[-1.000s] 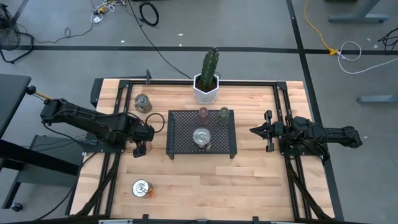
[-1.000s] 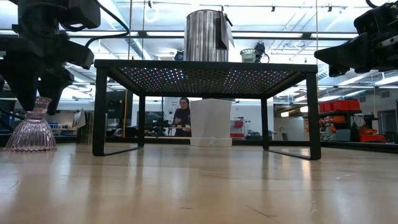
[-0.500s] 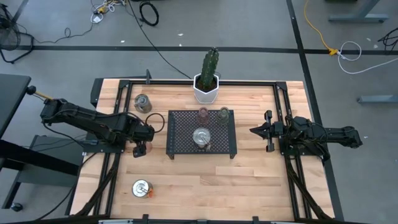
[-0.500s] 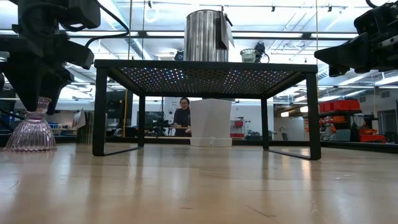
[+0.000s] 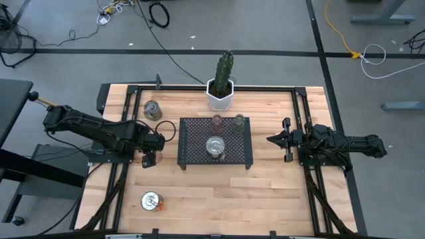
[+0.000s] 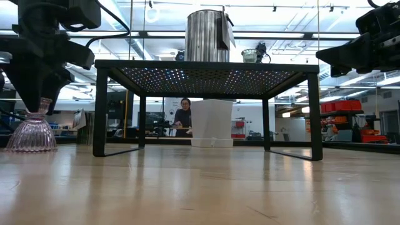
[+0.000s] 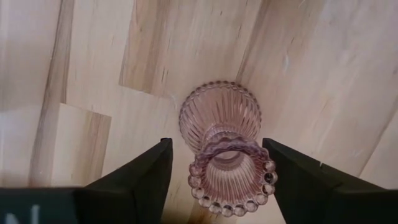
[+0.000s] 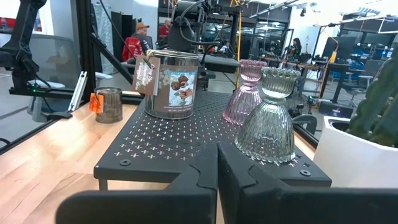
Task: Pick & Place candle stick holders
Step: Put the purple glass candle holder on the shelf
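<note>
A pink ribbed glass candle stick holder (image 7: pixel 221 134) stands upright on its wide base on the wooden table, left of the black mesh tray (image 5: pixel 192 156). My left gripper (image 7: pixel 216 163) points straight down over it, open, one finger on each side of its beaded top rim (image 7: pixel 230 177). The low view shows the holder (image 6: pixel 31 132) under the gripper (image 6: pixel 42 99). My right gripper (image 5: pixel 271 139) waits shut and level to the right of the tray. On the tray stand a silver tin (image 5: pixel 214 146), a pink holder (image 5: pixel 217 121) and a greenish holder (image 5: pixel 238 122). My left gripper comes from above, its fingers level with the holder's beaded top rim (image 7: pixel 268 174). One finger (image 7: pixel 292 180) stands right against the beads and the other (image 7: pixel 146 180) a little clear of them. Whether any finger touches the rim, I cannot tell. The holder rests on the table.
A silver holder (image 5: pixel 152 109) stands at the far left of the table, another (image 5: pixel 152 200) near the front left. A white hexagonal cactus pot (image 5: pixel 221 93) sits behind the tray. Bare wood lies in front of the tray.
My left gripper's fingers have drawn closer together around the pink holder's top, while the arm has kept still. The holder has not moved.
</note>
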Controlling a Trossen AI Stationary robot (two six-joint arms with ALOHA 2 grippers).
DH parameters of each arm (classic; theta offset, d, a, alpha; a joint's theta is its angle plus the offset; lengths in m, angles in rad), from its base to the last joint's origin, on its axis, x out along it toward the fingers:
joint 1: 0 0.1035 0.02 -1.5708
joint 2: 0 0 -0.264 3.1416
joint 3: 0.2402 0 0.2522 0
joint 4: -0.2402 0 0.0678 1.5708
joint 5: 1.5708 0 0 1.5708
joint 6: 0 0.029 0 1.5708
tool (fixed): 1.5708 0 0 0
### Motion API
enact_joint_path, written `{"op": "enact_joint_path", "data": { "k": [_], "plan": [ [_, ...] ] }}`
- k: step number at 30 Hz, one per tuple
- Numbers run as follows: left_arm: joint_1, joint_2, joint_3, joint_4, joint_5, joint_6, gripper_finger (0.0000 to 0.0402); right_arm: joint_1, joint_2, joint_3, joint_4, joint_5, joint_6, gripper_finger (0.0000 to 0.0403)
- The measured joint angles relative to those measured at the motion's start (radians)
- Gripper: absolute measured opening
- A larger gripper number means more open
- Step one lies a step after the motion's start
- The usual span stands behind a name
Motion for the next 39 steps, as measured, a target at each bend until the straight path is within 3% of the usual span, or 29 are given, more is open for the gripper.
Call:
{"op": "enact_joint_path", "data": {
  "k": [17, 39],
  "plan": [
    [0.000, 0.000, 0.000, 0.000, 0.017, 0.000, 0.0183, 0.000, 0.000, 0.000, 0.000, 0.000, 0.000, 0.0002],
    [0.000, 0.000, 0.000, -0.005, 0.034, -0.004, 0.0189, 0.000, 0.000, 0.000, 0.000, 0.000, 0.000, 0.0002]
  ]
}}
